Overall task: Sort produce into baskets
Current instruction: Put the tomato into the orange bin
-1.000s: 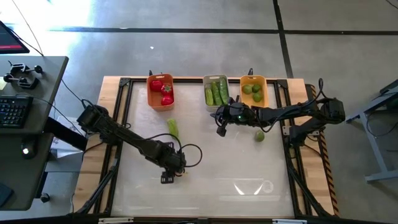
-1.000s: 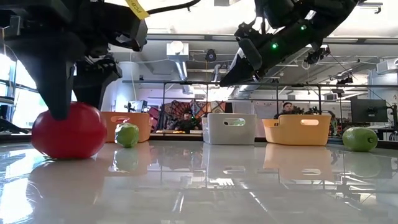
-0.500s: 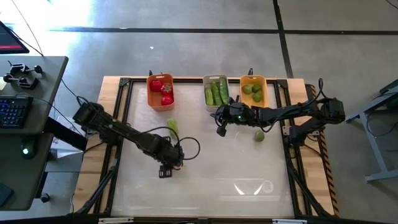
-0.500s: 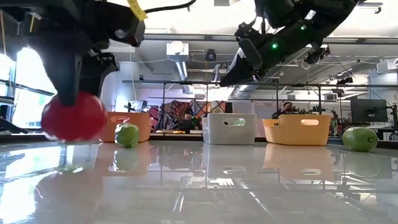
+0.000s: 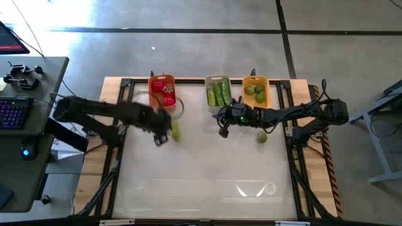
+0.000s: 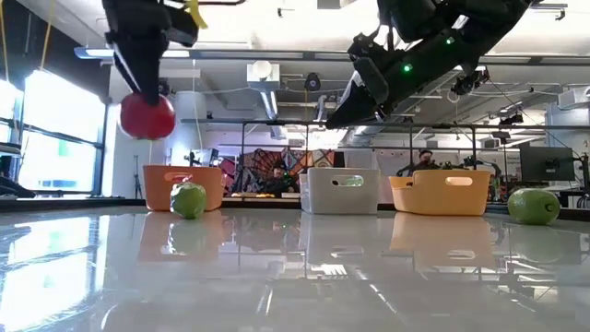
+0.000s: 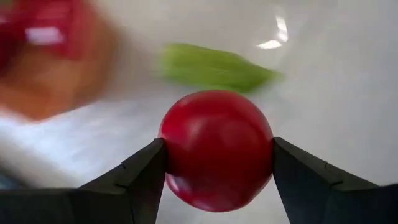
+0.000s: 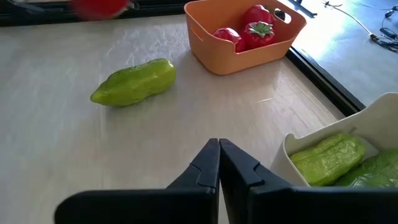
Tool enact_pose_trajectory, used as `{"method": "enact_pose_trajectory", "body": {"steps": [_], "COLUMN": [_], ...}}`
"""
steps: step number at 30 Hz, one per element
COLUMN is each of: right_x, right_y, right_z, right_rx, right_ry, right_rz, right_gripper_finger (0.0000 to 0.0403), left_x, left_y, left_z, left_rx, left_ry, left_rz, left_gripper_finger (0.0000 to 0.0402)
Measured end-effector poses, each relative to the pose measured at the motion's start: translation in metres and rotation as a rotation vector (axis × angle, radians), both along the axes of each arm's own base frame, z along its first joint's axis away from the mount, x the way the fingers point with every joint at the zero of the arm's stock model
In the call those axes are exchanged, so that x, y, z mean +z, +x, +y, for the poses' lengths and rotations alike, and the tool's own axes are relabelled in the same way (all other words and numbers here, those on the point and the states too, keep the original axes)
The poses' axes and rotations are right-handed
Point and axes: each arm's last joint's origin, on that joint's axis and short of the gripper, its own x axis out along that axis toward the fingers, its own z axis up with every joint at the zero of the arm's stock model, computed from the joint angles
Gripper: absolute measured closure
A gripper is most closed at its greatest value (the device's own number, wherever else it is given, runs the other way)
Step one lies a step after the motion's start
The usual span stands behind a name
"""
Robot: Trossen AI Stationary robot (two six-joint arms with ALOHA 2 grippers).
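Left end effector [image 7: 217, 165] clamps a tomato [image 7: 216, 149] beside the orange-red basket [image 5: 161, 92], above a loose cucumber [image 5: 175, 130]; right end effector [image 8: 219, 163], closed and empty, near the grey basket [image 5: 217, 94]

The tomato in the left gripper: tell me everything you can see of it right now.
The tomato is round, smooth, glossy red; no green top shows. It is clamped between the left gripper's two dark fingers, one pad on each side, and hangs in the air well above the table. From above it is hidden by the gripper, which is near the orange-red basket and beside the loose cucumber. Nothing else touches it.
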Motion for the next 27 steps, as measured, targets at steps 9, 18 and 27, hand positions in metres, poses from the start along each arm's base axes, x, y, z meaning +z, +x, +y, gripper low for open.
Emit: {"method": "enact_pose_trajectory", "body": {"steps": [9, 18, 27], "right_x": [0.000, 0.000, 0.000], "right_y": [0.000, 0.000, 0.000], "right_z": [0.000, 0.000, 0.000], "right_rx": [0.000, 0.002, 0.003], "right_ry": [0.000, -0.004, -0.006], "right_rz": [-0.002, 0.002, 0.003], "right_gripper_finger": [0.0402, 0.0402, 0.0402], "left_x": [0.011, -0.006, -0.039], "left_y": [-0.023, -0.026, -0.021], "left_z": [0.091, 0.161, 0.188], "left_rx": [0.191, 0.242, 0.251], "left_ry": [0.114, 0.069, 0.030], "left_rz": [0.022, -0.015, 0.126], "left_gripper_finger": [0.0165, 0.0165, 0.0165]}}
